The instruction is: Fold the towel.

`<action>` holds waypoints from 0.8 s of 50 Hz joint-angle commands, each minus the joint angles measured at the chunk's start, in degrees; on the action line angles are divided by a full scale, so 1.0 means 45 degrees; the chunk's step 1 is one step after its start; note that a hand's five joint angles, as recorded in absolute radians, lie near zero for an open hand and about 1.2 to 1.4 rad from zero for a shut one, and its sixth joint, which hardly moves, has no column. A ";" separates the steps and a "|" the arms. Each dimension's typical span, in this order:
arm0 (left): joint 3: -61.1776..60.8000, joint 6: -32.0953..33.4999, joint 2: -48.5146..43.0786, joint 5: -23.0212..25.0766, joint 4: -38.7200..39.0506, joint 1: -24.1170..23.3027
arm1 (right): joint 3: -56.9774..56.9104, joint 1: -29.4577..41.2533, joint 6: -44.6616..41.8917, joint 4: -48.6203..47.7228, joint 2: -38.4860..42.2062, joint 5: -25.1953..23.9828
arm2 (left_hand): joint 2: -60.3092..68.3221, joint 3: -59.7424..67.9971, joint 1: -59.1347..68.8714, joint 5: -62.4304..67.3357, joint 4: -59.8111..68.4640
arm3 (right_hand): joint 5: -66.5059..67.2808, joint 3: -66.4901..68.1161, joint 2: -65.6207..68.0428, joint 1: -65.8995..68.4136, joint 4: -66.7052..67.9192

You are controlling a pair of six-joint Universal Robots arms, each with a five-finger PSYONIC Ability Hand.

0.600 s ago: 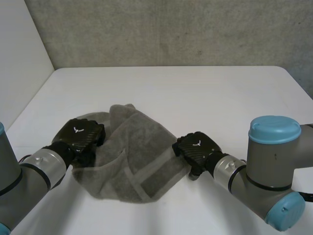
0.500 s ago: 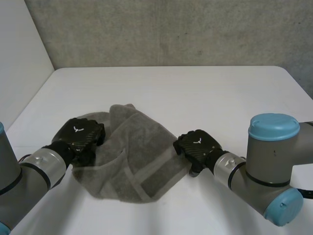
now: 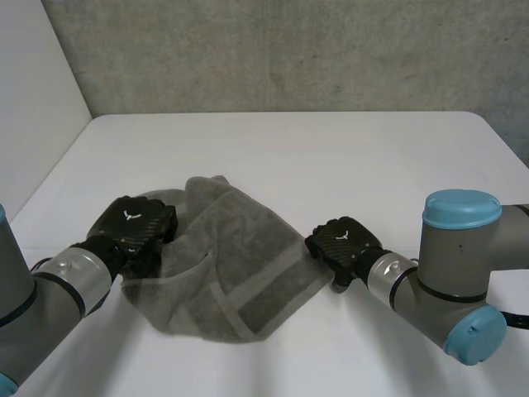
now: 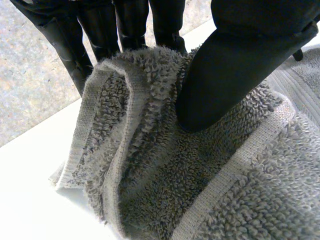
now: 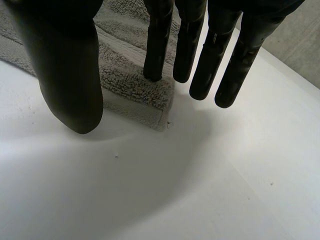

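Grey terry towel (image 3: 227, 265) lies rumpled on the white table (image 3: 331, 157), its bunched edge pinched in my left hand (image 3: 136, 225); my right hand (image 3: 345, 241), fingers spread at the opposite corner, must, I judge, close there next to begin the fold.

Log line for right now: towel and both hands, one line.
towel: rumpled on table | left hand: pinching towel's left edge | right hand: open at towel's right corner | fold: not done

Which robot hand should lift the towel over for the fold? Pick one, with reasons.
Left, probably. The left robot hand pinches a bunched edge of the grey towel between thumb and fingers. The right robot hand is open, with straight fingers at the towel's corner, gripping nothing.
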 commanded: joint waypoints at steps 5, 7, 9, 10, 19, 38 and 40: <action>0.0005 0.0000 -0.0010 0.0000 0.0000 -0.0013 | -0.0084 0.0017 -0.0005 -0.0032 0.0171 -0.0309 | 0.2312 0.2372 0.2910 0.2724 0.2275 | 0.0151 0.0229 0.0273 0.0250 0.0245; -0.0014 0.0000 -0.0010 0.0000 0.0000 0.0006 | -0.0103 0.0017 -0.0005 -0.0013 0.0191 -0.0388 | 0.2312 0.2372 0.2910 0.2724 0.2275 | 0.0226 0.0304 0.0348 0.0326 0.0320; -0.0014 0.0000 -0.0010 0.0000 0.0000 -0.0013 | -0.0142 0.0017 -0.0005 -0.0013 0.0230 -0.0466 | 0.2312 0.2372 0.2910 0.2724 0.2275 | 0.0375 0.0453 0.0496 0.0474 0.0469; -0.0014 0.0000 -0.0010 0.0000 0.0000 -0.0013 | -0.0142 0.0017 -0.0005 -0.0013 0.0230 -0.0466 | 0.2312 0.2372 0.2910 0.2724 0.2275 | 0.0376 0.0454 0.0497 0.0475 0.0470; -0.0014 0.0000 -0.0010 0.0000 0.0000 -0.0013 | -0.0474 0.0017 -0.0005 0.0006 0.0445 -0.0466 | 0.2312 0.2372 0.2910 0.2724 0.2275 | 0.0675 0.0753 0.0797 0.0774 0.0769; 0.0005 -0.0020 0.0010 0.0000 0.0000 -0.0033 | -0.1099 0.0056 -0.0005 0.0026 0.0757 -0.0486 | 0.2312 0.2372 0.2910 0.2724 0.2275 | 0.0712 0.0790 0.0834 0.0812 0.0806; 0.0005 -0.0001 0.0010 0.0000 0.0000 -0.0033 | -0.1177 0.0057 -0.0005 0.0026 0.0796 -0.0486 | 0.2312 0.2372 0.2910 0.2724 0.2275 | 0.0749 0.0827 0.0871 0.0849 0.0843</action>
